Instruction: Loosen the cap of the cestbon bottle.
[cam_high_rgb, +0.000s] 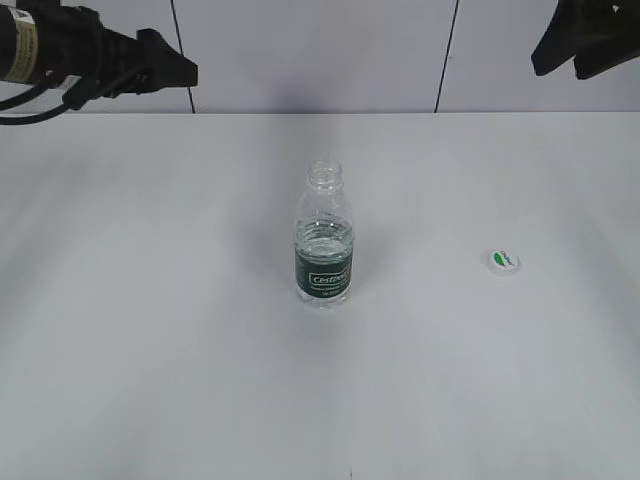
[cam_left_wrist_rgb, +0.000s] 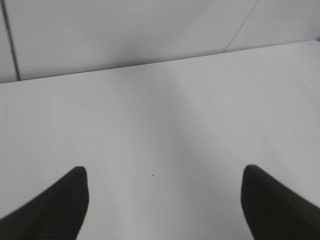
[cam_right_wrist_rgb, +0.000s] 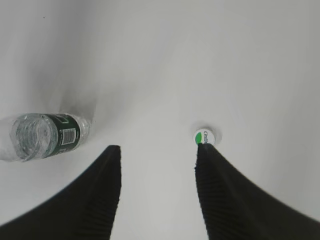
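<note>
The cestbon bottle (cam_high_rgb: 325, 240) stands upright in the middle of the white table with its neck open and no cap on it; it also shows in the right wrist view (cam_right_wrist_rgb: 42, 135). The white cap (cam_high_rgb: 501, 262) with a green mark lies on the table to the bottle's right, also in the right wrist view (cam_right_wrist_rgb: 204, 136) just past one fingertip. My left gripper (cam_left_wrist_rgb: 162, 180) is open and empty, raised at the far left (cam_high_rgb: 165, 65). My right gripper (cam_right_wrist_rgb: 157, 152) is open and empty, raised at the far right (cam_high_rgb: 580, 45).
The white table (cam_high_rgb: 150, 330) runs back to a pale panelled wall (cam_high_rgb: 320, 50) with dark seams. Nothing else stands on the table.
</note>
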